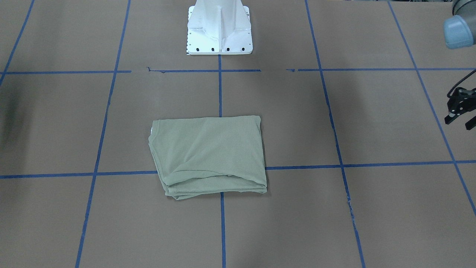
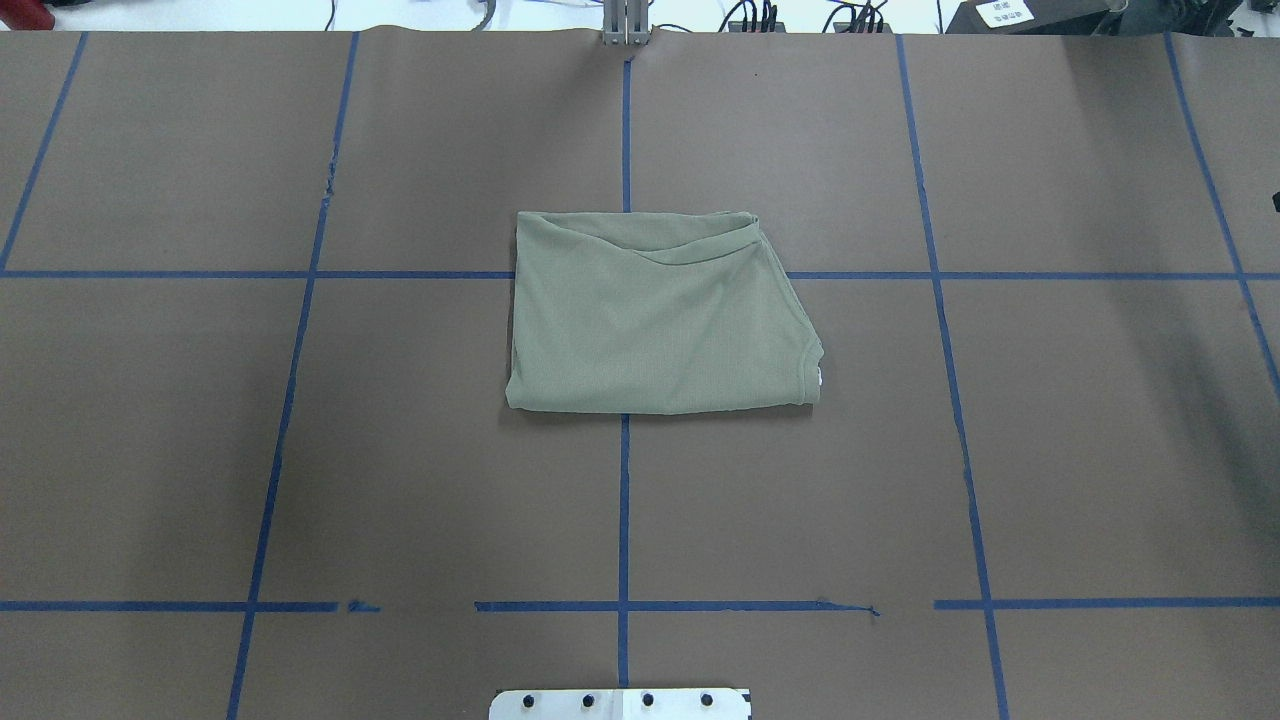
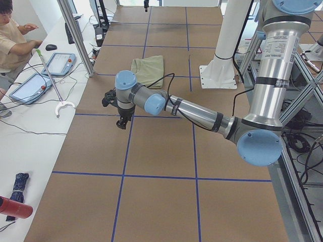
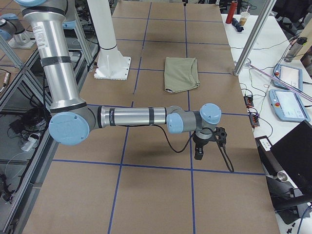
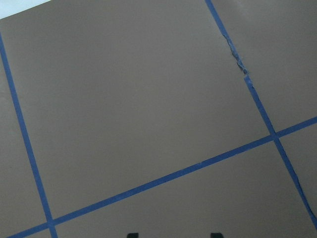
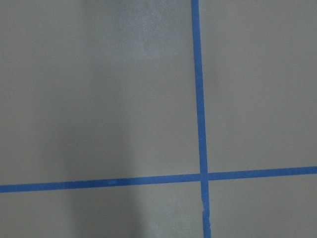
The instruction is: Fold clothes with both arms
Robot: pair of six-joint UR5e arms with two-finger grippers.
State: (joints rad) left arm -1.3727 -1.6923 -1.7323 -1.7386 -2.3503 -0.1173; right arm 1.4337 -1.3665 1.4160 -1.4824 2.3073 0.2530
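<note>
Shirt of pale sage-green knit (image 2: 655, 320) lay folded mid-frame overhead, long axis left to right. We saw the black two-finger left gripper (image 1: 461, 118) half open, far off at the front view's right edge; on the right gripper (image 4: 207, 144), we couldn't tell.

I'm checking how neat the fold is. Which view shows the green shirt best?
Overhead exterior: the shirt lies whole, large and unobstructed. Front-facing also shows it whole, with layered edges; both side views show it small and distant; wrist views miss it.
</note>
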